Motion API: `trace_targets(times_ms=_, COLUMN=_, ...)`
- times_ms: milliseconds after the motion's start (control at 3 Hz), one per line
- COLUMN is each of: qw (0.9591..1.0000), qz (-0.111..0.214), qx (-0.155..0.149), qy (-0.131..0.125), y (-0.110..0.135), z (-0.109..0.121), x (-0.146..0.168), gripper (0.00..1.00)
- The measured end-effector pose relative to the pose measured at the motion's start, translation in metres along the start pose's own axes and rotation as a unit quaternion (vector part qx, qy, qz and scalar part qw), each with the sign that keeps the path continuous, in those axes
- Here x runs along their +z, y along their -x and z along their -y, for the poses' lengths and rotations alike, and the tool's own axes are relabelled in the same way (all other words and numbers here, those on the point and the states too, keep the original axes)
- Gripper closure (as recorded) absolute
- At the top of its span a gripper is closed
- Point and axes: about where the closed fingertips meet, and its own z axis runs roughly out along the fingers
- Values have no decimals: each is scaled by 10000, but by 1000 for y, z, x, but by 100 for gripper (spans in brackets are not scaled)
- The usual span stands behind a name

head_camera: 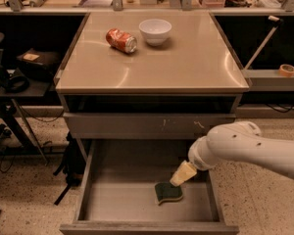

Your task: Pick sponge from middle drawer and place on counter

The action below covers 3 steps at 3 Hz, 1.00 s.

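Note:
The dark green sponge [167, 193] with a wavy outline lies flat on the floor of the open middle drawer [122, 202], right of its centre. My gripper [182, 174] reaches down into the drawer from the right on the white arm. Its pale tip sits just above and touching the sponge's upper right edge. The glossy beige counter [186, 62] is above the drawers.
A red can [121, 39] lies on its side and a white bowl [155, 31] stands at the back of the counter. A closed drawer front [137, 125] with scratch marks sits above the open one. A tape roll [286, 70] rests on a shelf at right. Dark gear stands at left.

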Motion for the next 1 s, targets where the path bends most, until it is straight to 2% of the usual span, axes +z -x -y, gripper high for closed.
trace_targets(times_ms=333, qw=9939, qz=533, qx=651, qy=714, y=-11, z=7, x=21, gripper=0)
trace_targets(times_ms=667, qw=9852, qz=896, qx=643, qy=1312, y=-26, z=11, x=60, gripper=0)
trace_targets(times_ms=1000, qw=9814, qz=952, qx=478, qy=1599, y=-41, z=-1, x=95, gripper=0)
